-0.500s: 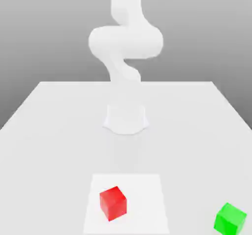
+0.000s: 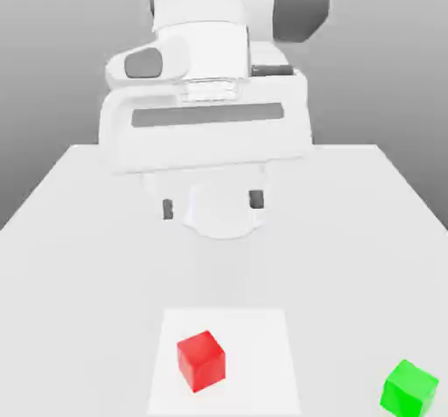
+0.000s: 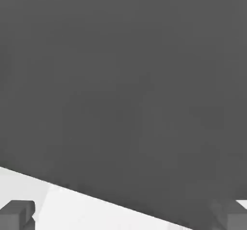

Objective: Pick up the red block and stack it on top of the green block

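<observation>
The red block [image 2: 201, 361] lies on a white square patch [image 2: 225, 358] near the front of the table in the exterior view. The green block [image 2: 409, 388] rests at the front of the exterior view's right. My gripper [image 2: 211, 204] hangs open well above the table, behind the red block, its two dark fingertips [image 2: 167, 208] set wide apart with nothing between them. In the hand view, the two fingertips [image 3: 17, 214] stand far apart over a pale strip of table.
The white table [image 2: 79, 232] stretches wide on all sides. The robot's round base [image 2: 224, 223] sits behind the gripper in the middle of the table. A grey backdrop lies beyond the table's far edge.
The arm has swung forward and down: the hand and its open fingers now fill the upper middle of the exterior view, where only the upright arm stood before. Both blocks have stayed put.
</observation>
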You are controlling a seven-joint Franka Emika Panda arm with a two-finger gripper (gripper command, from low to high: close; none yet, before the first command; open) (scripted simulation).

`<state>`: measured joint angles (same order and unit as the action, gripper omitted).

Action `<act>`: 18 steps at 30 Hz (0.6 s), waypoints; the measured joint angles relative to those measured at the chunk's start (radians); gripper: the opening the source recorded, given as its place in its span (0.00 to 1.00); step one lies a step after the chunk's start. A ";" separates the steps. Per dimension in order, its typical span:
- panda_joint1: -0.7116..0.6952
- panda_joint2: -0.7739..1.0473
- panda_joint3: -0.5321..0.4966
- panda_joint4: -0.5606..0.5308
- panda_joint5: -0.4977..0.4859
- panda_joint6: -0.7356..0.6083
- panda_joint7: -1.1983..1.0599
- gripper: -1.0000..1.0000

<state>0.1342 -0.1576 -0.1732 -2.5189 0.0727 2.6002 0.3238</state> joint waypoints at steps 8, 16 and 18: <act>-0.016 0.286 -0.005 -0.088 -0.003 0.146 -0.174 0.50; -0.063 0.464 0.056 -0.067 0.066 0.289 -0.236 0.00; -0.063 0.464 0.057 -0.067 0.065 0.288 -0.236 0.00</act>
<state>0.0711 0.3065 -0.1165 -2.5863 0.1380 2.8878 0.0881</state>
